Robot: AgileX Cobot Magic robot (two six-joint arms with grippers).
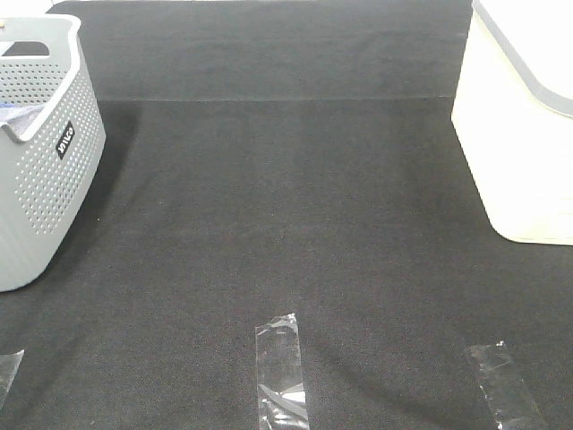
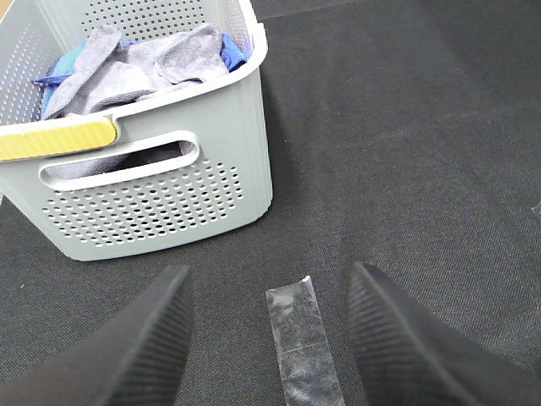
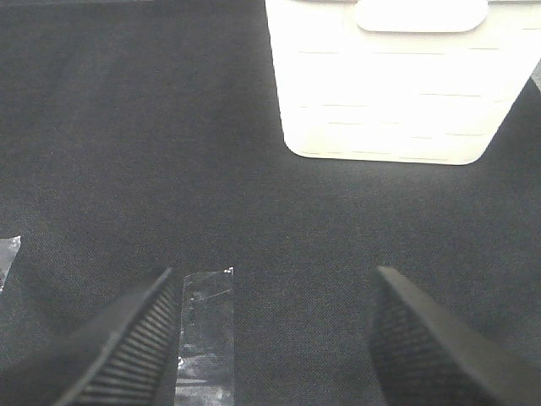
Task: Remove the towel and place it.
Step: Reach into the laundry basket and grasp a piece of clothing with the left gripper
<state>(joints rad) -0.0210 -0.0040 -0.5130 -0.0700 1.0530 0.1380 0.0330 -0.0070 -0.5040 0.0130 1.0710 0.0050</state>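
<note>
The towel (image 2: 148, 72), greyish-purple terry, lies crumpled inside the grey perforated basket (image 2: 220, 194), heaped up to the rim. A bright blue cloth (image 2: 234, 51) shows under and beside it, at the basket's far wall. Part of the towel can also be seen through the basket's handle slot, under a yellow grip strip (image 2: 55, 139) on the rim.

The left gripper (image 2: 270, 275) hovers well above the black mat (image 1: 295, 206), a little off the basket's handle end and pointed toward it. Its two ribbed dark fingers (image 2: 165, 313) stand about half open and hold nothing, with a strip of clear tape (image 2: 300, 338) on the mat between them. The right gripper (image 3: 275, 279) is well away from the basket, facing a white bin (image 3: 389, 85). It too is partly open and empty, with another tape strip (image 3: 205, 330) just beside one finger.

Neither arm appears in the high view. There the basket is cut off by the frame edge and its contents are barely visible; the white bin, at the far side of the mat from the basket, is also cropped. Only the fingertips show in each wrist view.

A small black label (image 1: 65, 140) with white letters sits on the basket's side wall, too small to read surely
</note>
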